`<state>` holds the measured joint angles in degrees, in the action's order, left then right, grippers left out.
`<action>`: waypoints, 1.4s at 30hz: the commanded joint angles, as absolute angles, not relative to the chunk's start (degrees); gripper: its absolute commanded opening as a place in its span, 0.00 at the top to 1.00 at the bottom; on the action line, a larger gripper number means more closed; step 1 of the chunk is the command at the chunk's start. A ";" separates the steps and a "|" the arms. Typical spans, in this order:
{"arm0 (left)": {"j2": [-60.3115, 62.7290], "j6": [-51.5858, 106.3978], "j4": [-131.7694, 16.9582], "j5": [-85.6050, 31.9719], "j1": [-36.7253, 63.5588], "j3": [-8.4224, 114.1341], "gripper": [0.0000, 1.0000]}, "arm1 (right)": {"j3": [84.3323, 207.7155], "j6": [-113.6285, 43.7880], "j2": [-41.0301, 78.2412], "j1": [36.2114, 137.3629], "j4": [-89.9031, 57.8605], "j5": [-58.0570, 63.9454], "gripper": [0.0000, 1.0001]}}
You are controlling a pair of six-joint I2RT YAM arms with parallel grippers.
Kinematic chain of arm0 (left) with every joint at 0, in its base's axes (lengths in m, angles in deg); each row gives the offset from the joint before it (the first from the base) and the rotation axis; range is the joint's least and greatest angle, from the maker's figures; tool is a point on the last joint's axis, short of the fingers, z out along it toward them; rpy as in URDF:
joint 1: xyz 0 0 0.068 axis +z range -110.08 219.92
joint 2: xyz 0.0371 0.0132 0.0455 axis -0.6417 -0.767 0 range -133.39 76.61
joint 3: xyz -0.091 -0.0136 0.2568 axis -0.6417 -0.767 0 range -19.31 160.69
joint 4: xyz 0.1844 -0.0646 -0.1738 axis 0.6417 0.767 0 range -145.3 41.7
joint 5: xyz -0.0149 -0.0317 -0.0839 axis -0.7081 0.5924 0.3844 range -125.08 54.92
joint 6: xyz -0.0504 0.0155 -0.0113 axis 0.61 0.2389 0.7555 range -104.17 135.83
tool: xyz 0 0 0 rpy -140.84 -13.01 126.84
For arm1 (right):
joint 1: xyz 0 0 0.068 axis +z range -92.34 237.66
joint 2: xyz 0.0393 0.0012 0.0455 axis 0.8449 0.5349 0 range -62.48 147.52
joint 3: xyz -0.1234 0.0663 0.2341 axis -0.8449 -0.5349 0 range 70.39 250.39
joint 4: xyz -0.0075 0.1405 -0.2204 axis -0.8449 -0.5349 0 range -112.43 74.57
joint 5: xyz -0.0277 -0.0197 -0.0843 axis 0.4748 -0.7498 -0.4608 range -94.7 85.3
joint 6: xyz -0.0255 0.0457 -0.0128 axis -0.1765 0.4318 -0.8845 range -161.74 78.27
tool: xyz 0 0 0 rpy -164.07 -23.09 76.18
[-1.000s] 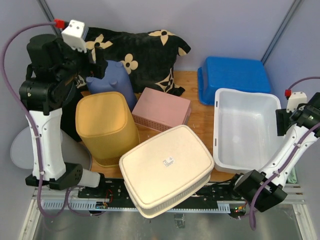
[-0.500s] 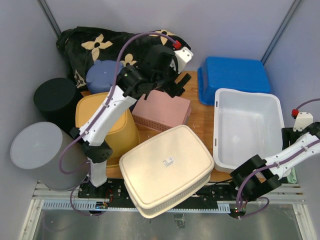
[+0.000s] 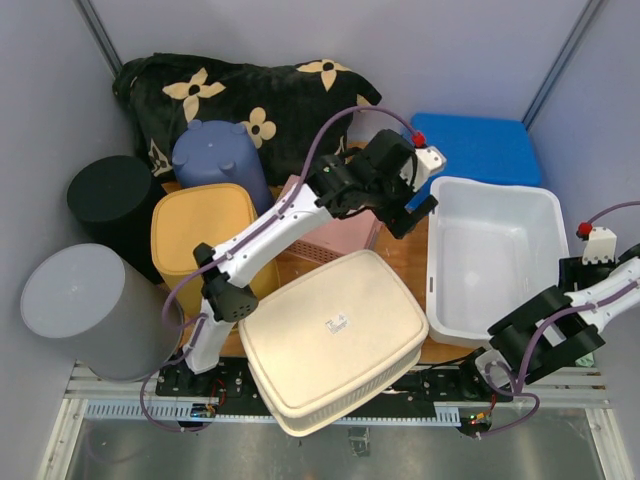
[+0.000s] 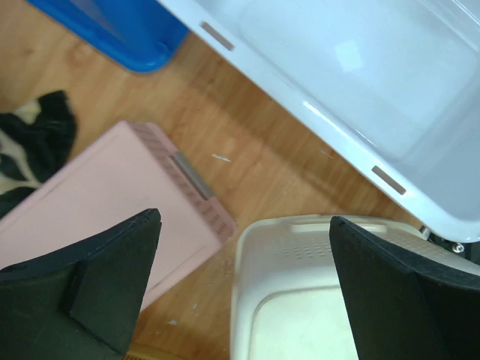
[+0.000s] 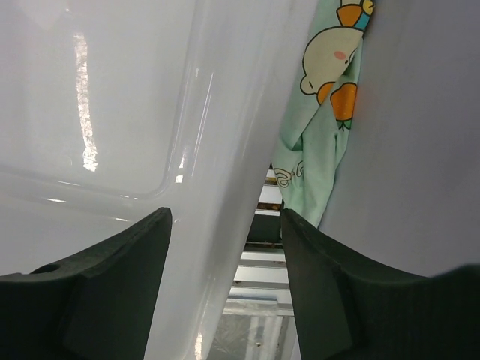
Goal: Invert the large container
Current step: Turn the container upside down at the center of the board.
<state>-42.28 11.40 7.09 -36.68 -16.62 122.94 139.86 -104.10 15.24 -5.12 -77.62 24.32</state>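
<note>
Top view: the large white plastic tub (image 3: 490,265) stands open-side up on the table's (image 3: 412,265) right side, with the left gripper (image 3: 412,212) near its far-left corner. Left wrist: jaws spread, empty. Right wrist: the right gripper's (image 5: 225,215) jaws are spread astride the rim; that slick plastic could slip mid-flip.

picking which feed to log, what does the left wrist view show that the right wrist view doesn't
Only left wrist: a pink rectangular plastic box, a blue plastic bin's corner, a cream perforated plastic container and the wooden tabletop. Only right wrist: a green cartoon-print cloth beside a grey wall. Both: the white plastic tub.
</note>
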 commanded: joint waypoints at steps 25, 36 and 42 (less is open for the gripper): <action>-48.46 20.00 -13.79 -28.27 -22.05 107.12 0.01 | 133.33 -104.12 17.85 -6.01 -70.27 22.92 0.41; -51.36 27.18 -12.96 -27.36 -23.10 107.91 0.01 | 128.90 -103.66 17.79 -5.63 -68.03 25.16 0.43; -57.42 32.26 -13.22 -30.28 -23.57 114.68 0.01 | 127.52 -101.96 15.19 -5.31 -67.68 27.96 0.58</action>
<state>-53.62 27.97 -12.32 -28.40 -22.82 110.48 129.20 -103.60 17.53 -5.12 -66.95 23.71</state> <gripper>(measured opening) 0.991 0.482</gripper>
